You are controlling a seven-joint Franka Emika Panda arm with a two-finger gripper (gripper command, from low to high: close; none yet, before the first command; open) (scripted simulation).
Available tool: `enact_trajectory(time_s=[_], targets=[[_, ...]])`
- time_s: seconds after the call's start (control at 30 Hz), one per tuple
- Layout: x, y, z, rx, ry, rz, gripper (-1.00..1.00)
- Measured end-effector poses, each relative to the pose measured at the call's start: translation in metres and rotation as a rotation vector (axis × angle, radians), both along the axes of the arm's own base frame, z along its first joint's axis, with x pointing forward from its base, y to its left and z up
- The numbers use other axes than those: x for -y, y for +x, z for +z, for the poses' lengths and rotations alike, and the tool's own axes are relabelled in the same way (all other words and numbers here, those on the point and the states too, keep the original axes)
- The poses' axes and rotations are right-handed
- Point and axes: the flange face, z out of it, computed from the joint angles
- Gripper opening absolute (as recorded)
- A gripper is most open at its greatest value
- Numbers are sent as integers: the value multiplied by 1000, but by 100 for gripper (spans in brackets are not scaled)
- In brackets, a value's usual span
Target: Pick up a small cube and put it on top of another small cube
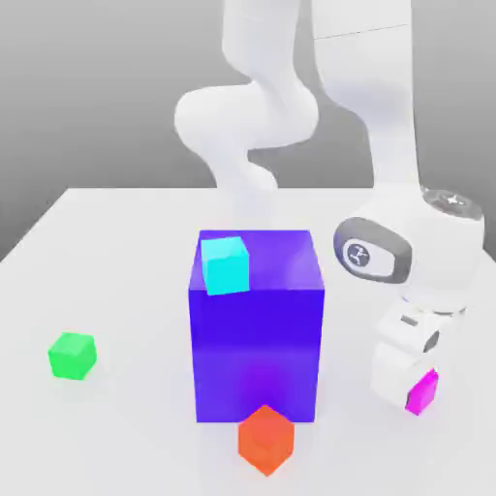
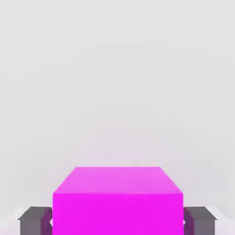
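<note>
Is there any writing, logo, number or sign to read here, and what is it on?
No readable words, brands or numbers anywhere.
One round emblem, no legible lettering: on the white robot arm's dark-rimmed panel.
A small pale mark, too small to make out: on the dark cap at the top of that same arm section.

Setting: simulated robotics workspace, lab-style — no household or shop furnishings enter into it. Evidence: white Franka Panda arm (image 1: 247,116) reaching over a broad, plain white table (image 1: 136,291); backdrop (image 1: 116,107) a flat grey gradient. On the table, single-coloured test blocks: green cube (image 1: 73,356), orange-red cube (image 1: 266,441), large blue-purple block (image 1: 257,349) with a cyan cube (image 1: 226,266) at its top. Surfaces uniform, untextured — rendered look throughout.
</note>
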Motion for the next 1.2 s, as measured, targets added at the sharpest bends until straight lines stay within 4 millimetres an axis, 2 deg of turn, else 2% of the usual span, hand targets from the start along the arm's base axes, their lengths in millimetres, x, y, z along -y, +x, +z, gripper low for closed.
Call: enact_trajectory(time_s=[0.1,0.43,0.5,0.53,0.6,0.73,0.9,0.97,1.03,1.1,1.13,1.2], targets=[[0,0,0,1,0,0,-100],[0,2,63,5,1,-3,-100],[4,20,80,49,22,-37,-100],[14,31,86,66,26,-75,-100],[45,54,95,92,26,-171,-100],[127,95,113,140,16,-397,-100],[228,119,136,198,-3,-655,-100],[274,113,139,193,-18,-773,-100],[328,99,140,181,-32,-912,-100],[403,68,139,156,-47,-1116,-100],[431,49,138,138,-49,-1205,-100],[469,15,134,105,-45,-1342,-100]])
